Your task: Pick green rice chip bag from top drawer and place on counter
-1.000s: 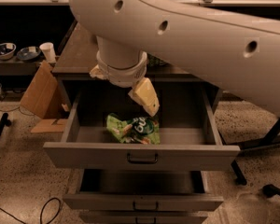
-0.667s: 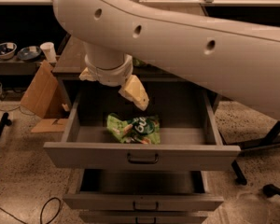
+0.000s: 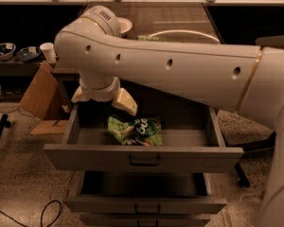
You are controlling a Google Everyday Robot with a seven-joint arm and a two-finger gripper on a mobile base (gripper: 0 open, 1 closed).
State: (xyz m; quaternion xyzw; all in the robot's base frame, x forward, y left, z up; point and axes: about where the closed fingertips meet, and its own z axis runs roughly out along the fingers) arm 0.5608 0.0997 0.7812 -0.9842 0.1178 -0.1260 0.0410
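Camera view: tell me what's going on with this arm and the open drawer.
The robot's arm reaches over the pulled-out top drawer. Its gripper hovers above the drawer's left side, fingers spread open and holding nothing. The green rice chip bag lies on the drawer floor near the front, just below and to the right of the gripper, untouched. It is not yet on the counter.

Crumpled green rice chip bag (image 3: 135, 130) lay in open top drawer (image 3: 85, 157), frame center; counter (image 3: 180, 20) upper center; gripper (image 3: 103, 100), fingers spread, hovered just upper-left of bag.
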